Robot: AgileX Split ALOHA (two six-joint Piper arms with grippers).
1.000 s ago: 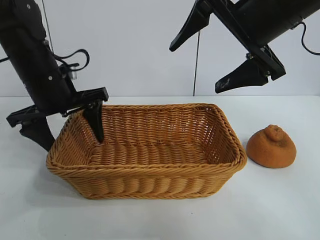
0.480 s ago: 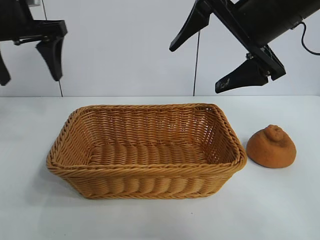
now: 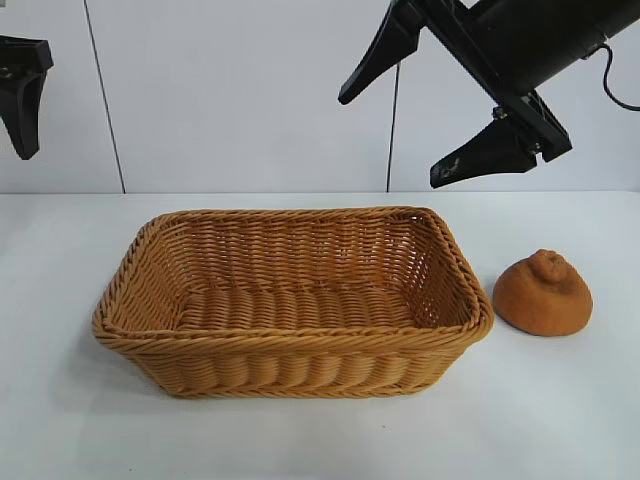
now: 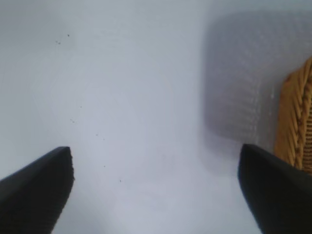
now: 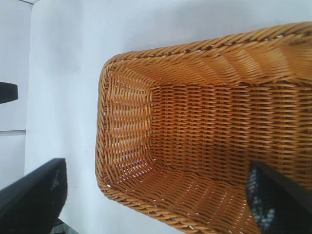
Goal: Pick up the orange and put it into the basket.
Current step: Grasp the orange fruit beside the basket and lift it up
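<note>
I see the knobby brownish orange (image 3: 542, 293) on the table — just right of the empty wicker basket (image 3: 290, 345), apart.

Orange (image 3: 542, 293) right of basket (image 3: 290, 345) (apart).

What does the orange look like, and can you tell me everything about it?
The orange is a dull brownish-orange lump with rough, matte skin and a knobby bump on top. It is rounded above and sits flat on the white table, upright and still. It lies just outside the basket, by the basket's right end, close to it but not touching. Nothing holds it. It shows only in the exterior view.
</note>
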